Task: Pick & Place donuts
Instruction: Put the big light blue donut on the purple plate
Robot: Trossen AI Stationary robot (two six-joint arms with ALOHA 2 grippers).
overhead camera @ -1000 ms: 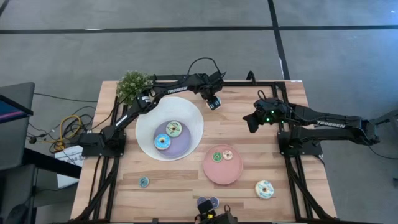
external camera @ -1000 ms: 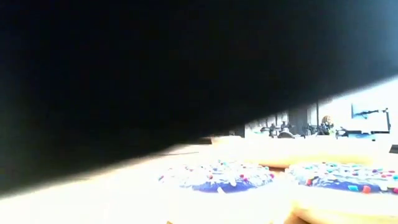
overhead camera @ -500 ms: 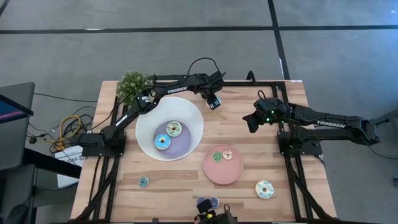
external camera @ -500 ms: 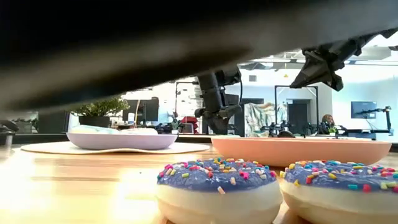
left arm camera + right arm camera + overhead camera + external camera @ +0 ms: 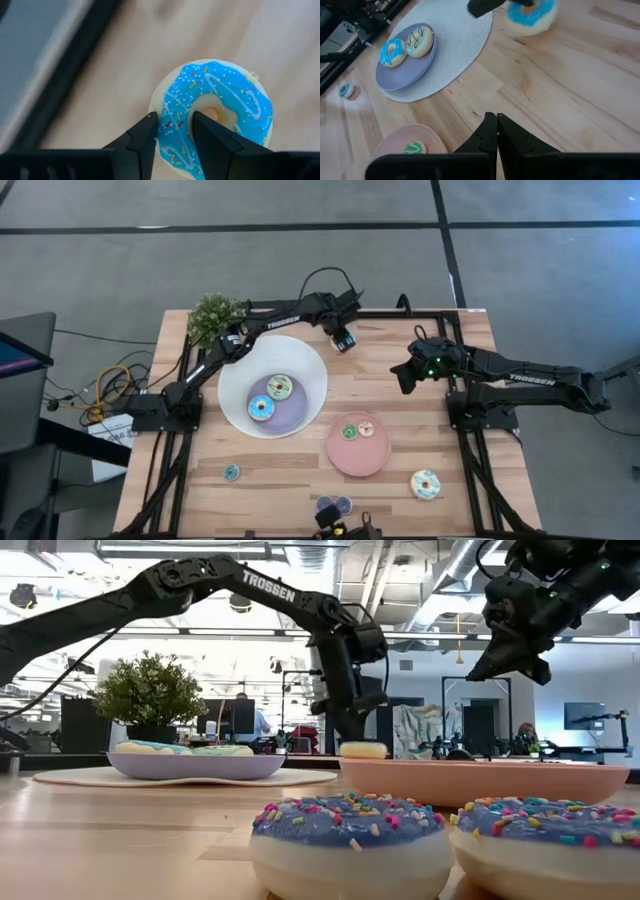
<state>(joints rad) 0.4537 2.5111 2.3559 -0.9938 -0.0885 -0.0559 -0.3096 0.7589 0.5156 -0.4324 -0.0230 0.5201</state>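
Left pincer grips a blue donut near the tabletop's far edge; right pincer closed, empty.

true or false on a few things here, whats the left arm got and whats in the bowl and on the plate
1. The left gripper has its jaws shut on a blue-iced ring donut. True.
2. The big white bowl holds three donuts. False: two lie in it.
3. The round pink plate is bare. False: two small donuts sit on it.
4. The right gripper is shut and holds nothing. True.
5. A potted green plant stands at a far table corner. True.
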